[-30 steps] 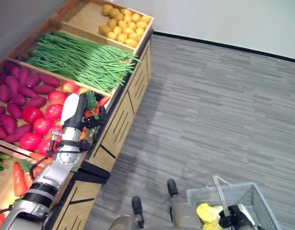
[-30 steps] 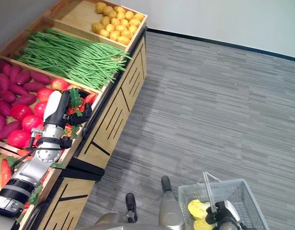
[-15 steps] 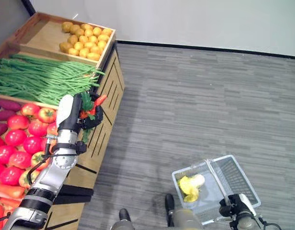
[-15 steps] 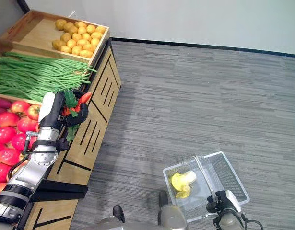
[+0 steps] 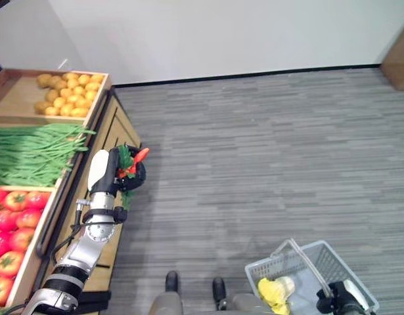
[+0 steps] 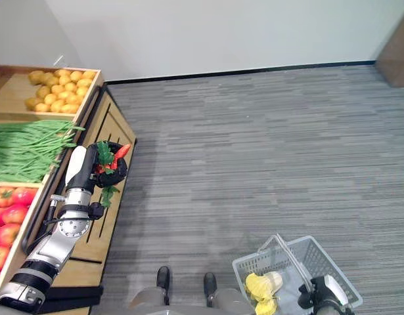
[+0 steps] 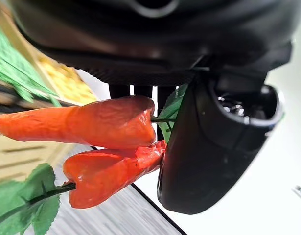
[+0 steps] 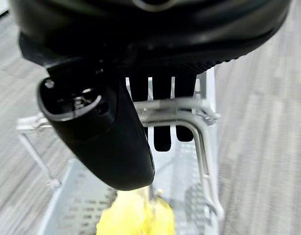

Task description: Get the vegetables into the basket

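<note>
Grey striped carpet floor (image 5: 267, 151), white wall (image 5: 221, 33), wooden produce stand (image 6: 110, 131) at left

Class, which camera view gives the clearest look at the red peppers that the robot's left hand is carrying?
The left wrist view: the red peppers fill it, pinched between the left hand thumb and fingers, with leaves showing. The two eye views show them as a small red and green bunch in that hand beside the wooden stand.

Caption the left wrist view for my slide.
Left hand gripping two leafy red peppers beside the produce stand.
</note>
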You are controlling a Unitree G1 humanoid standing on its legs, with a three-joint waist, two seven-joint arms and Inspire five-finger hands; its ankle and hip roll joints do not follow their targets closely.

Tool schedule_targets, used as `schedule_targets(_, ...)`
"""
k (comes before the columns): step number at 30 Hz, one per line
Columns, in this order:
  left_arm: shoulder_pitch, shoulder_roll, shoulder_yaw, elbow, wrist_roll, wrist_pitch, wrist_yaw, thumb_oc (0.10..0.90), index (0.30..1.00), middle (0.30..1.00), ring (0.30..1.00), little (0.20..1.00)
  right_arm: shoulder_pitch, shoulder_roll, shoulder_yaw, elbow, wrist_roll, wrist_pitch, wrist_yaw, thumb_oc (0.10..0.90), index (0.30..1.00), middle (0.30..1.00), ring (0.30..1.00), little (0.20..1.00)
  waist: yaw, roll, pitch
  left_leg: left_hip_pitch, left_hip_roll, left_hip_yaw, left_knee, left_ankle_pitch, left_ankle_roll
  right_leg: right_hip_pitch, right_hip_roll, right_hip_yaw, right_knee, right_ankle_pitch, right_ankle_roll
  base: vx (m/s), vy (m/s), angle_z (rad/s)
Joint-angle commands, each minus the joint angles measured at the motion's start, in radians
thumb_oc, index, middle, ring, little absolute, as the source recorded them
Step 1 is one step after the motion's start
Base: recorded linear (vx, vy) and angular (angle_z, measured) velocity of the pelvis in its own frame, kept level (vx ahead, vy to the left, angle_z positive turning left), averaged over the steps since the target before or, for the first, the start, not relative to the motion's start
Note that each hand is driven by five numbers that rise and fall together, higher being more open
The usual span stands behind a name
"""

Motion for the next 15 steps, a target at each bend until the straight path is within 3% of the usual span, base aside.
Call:
schedule_targets(1, -0.104, 0.060, 0.049, -0.099, -0.023, -0.080, 0.038, 0.400, 0.300, 0.300, 0.300, 0.300, -0.067, -0.123, -0.012, -0.012, 0.021, -0.033, -0.061, 0.400, 0.300, 0.300, 0.300, 0.300, 0.005, 0.036, -0.036, 0.047, 0.023, 0.040, -0.011, -0.049, 0.022, 0.016, -0.146, 0.066, -0.024, -0.001, 0.101, 0.04, 0.181, -0.44)
schedule_targets(3, -0.117, 0.073, 0.022, -0.105, -0.025, -0.081, 0.025, 0.400, 0.300, 0.300, 0.300, 0.300, -0.113, -0.129, -0.005, -0.024, 0.024, -0.037, -0.072, 0.400, 0.300, 0.300, 0.300, 0.300, 0.014, 0.028, -0.057, 0.078, 0.008, 0.094, -0.047, -0.065, 0.035, 0.001, -0.176, 0.100, -0.060, 0.036, 0.134, 0.05, 0.229, -0.39)
schedule_targets(7, -0.131, 0.070, 0.007, -0.098, -0.028, -0.081, 0.021, 0.400, 0.300, 0.300, 0.300, 0.300, -0.120, -0.120, 0.011, -0.036, 0.019, -0.041, -0.070, 0.400, 0.300, 0.300, 0.300, 0.300, 0.014, 0.018, -0.067, 0.087, 0.002, 0.101, -0.052, -0.073, 0.037, 0.004, -0.185, 0.097, -0.070, 0.043, 0.141, 0.03, 0.080, -0.52)
schedule_targets(15, -0.110, 0.071, 0.013, -0.101, -0.029, -0.074, 0.009, 0.400, 0.300, 0.300, 0.300, 0.300, -0.090, -0.087, 0.011, -0.016, 0.015, -0.039, -0.065, 0.400, 0.300, 0.300, 0.300, 0.300, 0.016, 0.003, -0.077, 0.085, 0.002, 0.084, -0.052, -0.076, 0.035, 0.021, -0.193, 0.072, -0.095, 0.052, 0.144, 0.01, 0.007, 0.12)
